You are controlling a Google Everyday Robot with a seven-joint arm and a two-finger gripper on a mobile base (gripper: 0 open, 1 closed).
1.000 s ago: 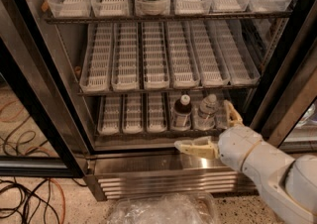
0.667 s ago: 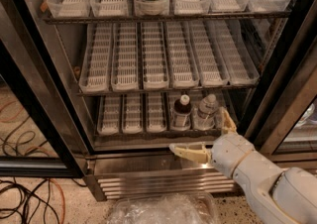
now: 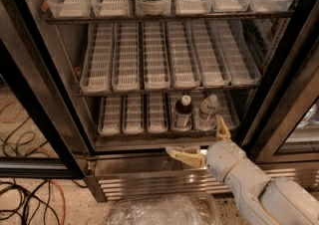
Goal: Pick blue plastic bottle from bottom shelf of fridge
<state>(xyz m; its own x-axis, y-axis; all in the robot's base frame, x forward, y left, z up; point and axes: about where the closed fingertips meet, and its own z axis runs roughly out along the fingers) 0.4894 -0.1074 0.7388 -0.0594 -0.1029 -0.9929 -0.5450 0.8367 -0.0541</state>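
Camera view: the blue plastic bottle [image 3: 183, 113], dark-bodied with a white cap, stands upright in a lane tray at the front of the bottom shelf [image 3: 132, 115] of the fridge [image 3: 149, 179]. A clear bottle [image 3: 207, 113] stands just beside it on the right. The tool [image 3: 195, 137] hangs outside the fridge, below the shelf's front edge, fingers spread wide and holding nothing.

The likely trouble is the narrow gap between the bottles. A finger going in there could topple the clear bottle or pinch both. Rising too close to the shelf, the tool could also catch the front rail.
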